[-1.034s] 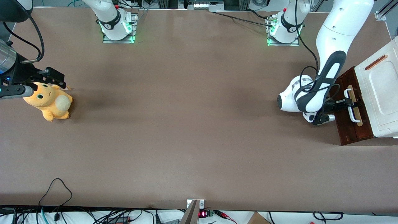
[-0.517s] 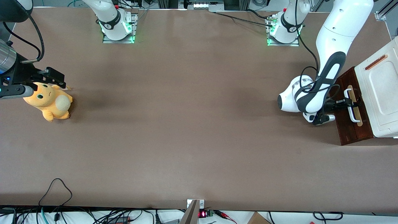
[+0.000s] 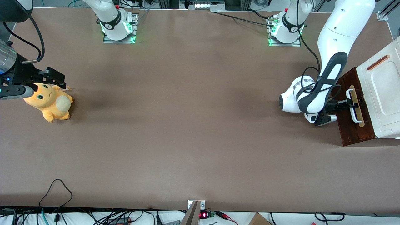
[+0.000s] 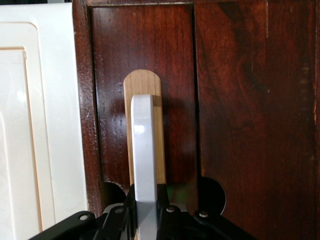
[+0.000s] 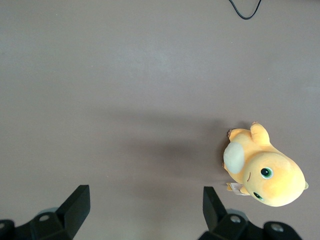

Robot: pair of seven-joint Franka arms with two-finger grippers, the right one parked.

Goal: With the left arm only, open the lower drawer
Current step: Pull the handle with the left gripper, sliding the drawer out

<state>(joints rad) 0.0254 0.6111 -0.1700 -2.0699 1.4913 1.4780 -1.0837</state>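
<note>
At the lower drawer [image 3: 351,125], left arm's tool [image 4: 146,215] clamped on white handle [image 4: 143,150], no legible writing.

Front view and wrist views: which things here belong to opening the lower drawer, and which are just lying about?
Part of the job:
- lower drawer, dark wood front
- its white bar handle
- left arm's gripper, its fingers shut on the handle

Just lying about:
- orange plush toy, toward the parked arm's end of the table
- white cabinet top, above the drawer

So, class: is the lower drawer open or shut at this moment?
Shut, apparently: the lower drawer shows only its dark front, no light wood inside. The pincer is shut on its white handle.
</note>
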